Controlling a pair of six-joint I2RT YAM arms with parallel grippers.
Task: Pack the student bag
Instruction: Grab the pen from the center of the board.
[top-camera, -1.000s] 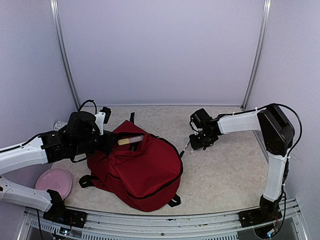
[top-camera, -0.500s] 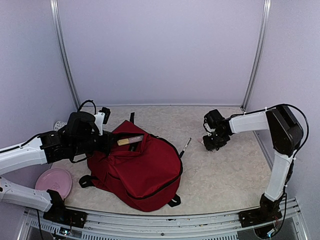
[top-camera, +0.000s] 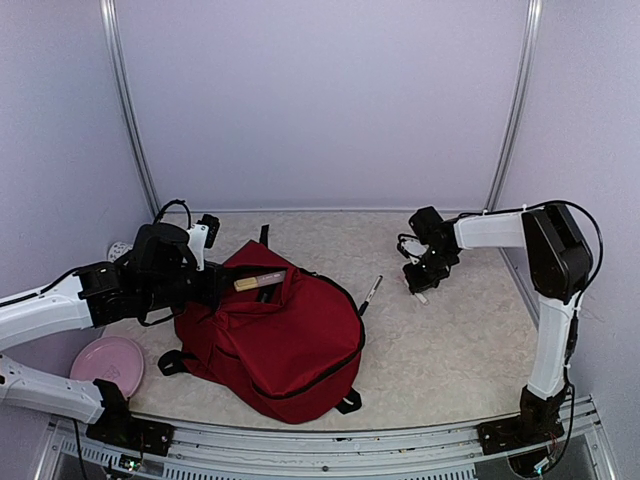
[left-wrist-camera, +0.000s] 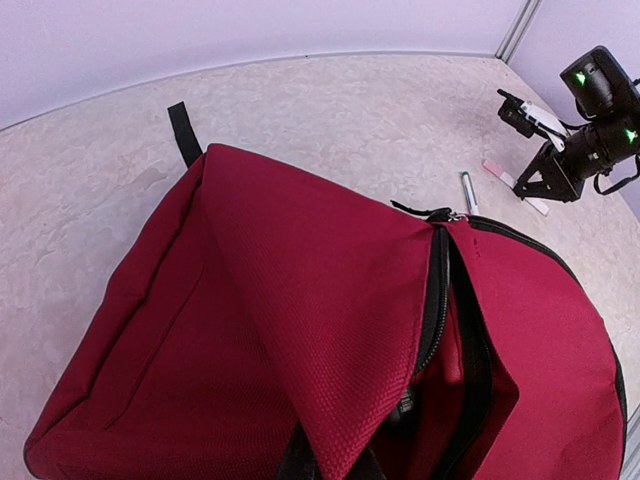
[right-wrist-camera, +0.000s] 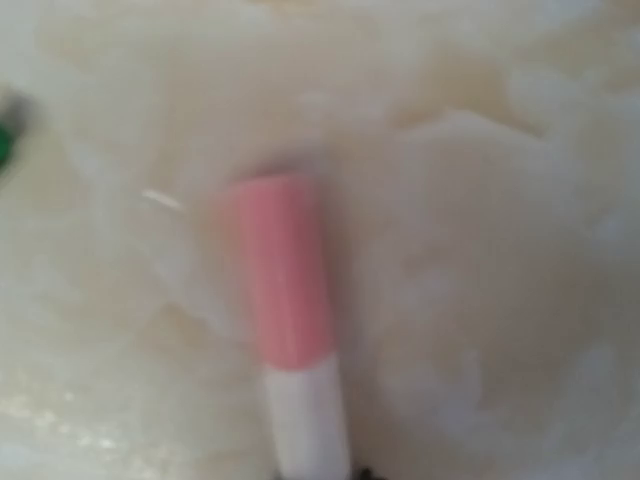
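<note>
The student bag (top-camera: 280, 340), dark red with black zippers, lies at centre left with its top unzipped (left-wrist-camera: 440, 300). My left gripper (top-camera: 215, 283) is shut on the bag's raised flap edge and holds the mouth open. A beige marker (top-camera: 260, 281) pokes out of the opening. A dark pen (top-camera: 371, 293) lies on the table just right of the bag. Farther right, my right gripper (top-camera: 418, 282) points down at a pink-and-white marker (right-wrist-camera: 285, 300) lying flat on the table. The right wrist view is blurred and its fingers do not show.
A pink plate (top-camera: 108, 362) sits at the near left beside the left arm. A small white object (top-camera: 120, 250) lies by the left wall. Metal posts stand at both back corners. The table surface is pale and mottled (top-camera: 450, 350).
My right gripper has moved slightly to the right and is at the pink-and-white marker. The left arm and the bag have not moved.
</note>
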